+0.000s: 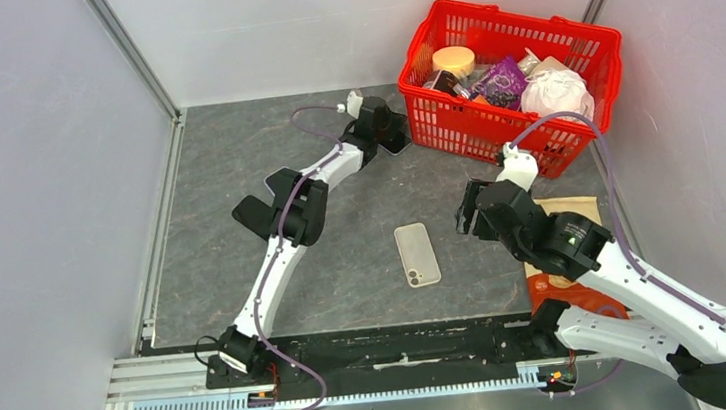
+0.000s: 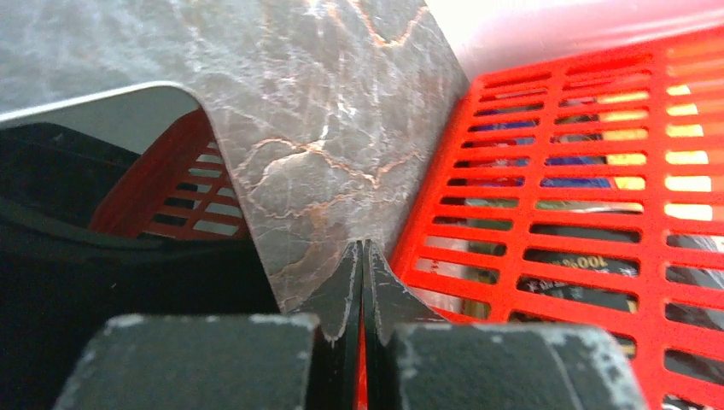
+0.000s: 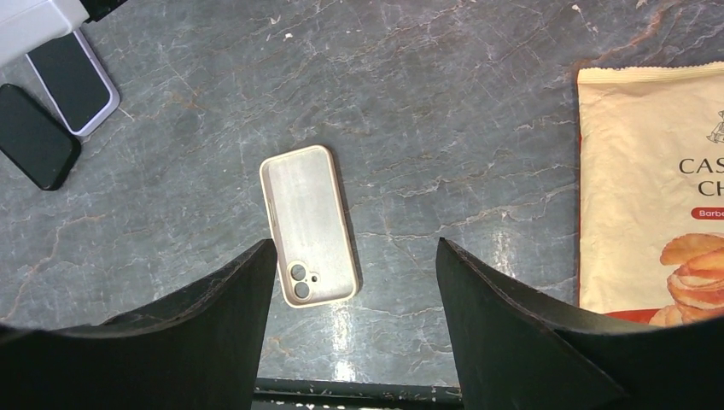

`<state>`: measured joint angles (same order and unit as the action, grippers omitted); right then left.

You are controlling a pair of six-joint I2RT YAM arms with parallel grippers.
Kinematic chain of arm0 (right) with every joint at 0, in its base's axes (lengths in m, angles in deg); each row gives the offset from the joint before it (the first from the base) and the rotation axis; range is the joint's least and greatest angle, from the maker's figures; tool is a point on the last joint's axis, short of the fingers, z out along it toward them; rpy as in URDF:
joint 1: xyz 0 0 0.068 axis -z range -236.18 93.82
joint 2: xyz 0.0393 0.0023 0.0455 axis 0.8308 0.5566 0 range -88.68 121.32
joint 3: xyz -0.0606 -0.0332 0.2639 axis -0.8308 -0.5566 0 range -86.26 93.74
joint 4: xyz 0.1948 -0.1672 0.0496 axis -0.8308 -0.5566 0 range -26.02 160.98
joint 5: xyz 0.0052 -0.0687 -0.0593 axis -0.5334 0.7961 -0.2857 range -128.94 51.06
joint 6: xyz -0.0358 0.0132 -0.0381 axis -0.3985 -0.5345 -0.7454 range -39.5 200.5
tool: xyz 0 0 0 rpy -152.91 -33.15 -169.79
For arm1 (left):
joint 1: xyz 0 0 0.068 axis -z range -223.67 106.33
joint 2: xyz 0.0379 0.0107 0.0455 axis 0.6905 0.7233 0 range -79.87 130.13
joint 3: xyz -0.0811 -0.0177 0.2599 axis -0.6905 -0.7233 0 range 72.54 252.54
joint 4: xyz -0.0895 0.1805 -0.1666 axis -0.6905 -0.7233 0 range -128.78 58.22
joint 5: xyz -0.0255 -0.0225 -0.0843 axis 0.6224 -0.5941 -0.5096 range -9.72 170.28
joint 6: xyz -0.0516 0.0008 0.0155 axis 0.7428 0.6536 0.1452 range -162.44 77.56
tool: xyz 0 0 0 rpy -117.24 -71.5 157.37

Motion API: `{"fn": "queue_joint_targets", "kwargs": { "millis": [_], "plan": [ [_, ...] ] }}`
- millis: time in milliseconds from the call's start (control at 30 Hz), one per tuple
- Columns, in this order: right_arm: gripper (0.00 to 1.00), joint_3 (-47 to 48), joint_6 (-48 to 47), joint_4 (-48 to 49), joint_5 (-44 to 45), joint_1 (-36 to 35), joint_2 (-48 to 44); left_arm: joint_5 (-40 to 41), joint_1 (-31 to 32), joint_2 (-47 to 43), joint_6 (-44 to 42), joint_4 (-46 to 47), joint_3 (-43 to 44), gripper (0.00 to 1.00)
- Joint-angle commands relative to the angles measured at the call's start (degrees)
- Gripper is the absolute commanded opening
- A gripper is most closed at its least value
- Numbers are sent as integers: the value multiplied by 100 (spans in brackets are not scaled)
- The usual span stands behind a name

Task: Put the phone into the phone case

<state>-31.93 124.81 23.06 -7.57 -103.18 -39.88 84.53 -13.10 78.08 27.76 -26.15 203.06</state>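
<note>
a beige phone case [image 1: 417, 254] is seen lying flat on the grey marbled worktop [image 1: 236, 177], its hollow side up and its camera cut-outs at the end nearer the arm bases. the right pincer [image 3: 354, 243] is held above the case with its jaws spread wide and nothing between them; in the right wrist view the case's camera end is framed beside the left finger [image 3: 213, 333].

two dark phones are shown to the left of the case: a black phone [image 3: 34, 137] and, just beside it, a pale-rimmed phone [image 3: 75, 79]. both are lying flat on the worktop, apart from the case. which phone is meant for the case cannot be told.

the left pincer [image 2: 364, 256] is stretched far past the case, towards a third dark phone, and its fingers are pressed together with no gap and nothing seen gripped. a red basket [image 1: 473, 132] filled with groceries is set beyond the case and to its right, close against the left pincer. a chips bag [image 3: 649, 171] is laid to the right of the case, partly covered by the right arm in the top view.
</note>
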Motion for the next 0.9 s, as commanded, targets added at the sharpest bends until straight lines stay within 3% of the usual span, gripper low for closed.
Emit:
{"fn": "queue_joint_targets", "kwargs": {
  "millis": [0, 233, 433, 667, 867],
  "plan": [
    [76, -65, 6, 28, 203, 8, -111, 875, 104, 44, 679, -445, 400, 2],
    [76, -122, 54, 29, 127, 6, -237, 1777, 237, -380, 1288, -1889, 159, 2],
    [76, -209, 129, 28, 20, 3, -406, 2278, 264, -945, 1488, -2596, -505, 2],
    [76, -322, 242, 167, -267, 7, -444, 2508, 248, -2058, 1801, -2696, -2324, 2],
    [76, -454, 371, 260, -504, 7, -512, 2469, 196, -3156, 1817, -2069, -4270, 2]
  ]
}}
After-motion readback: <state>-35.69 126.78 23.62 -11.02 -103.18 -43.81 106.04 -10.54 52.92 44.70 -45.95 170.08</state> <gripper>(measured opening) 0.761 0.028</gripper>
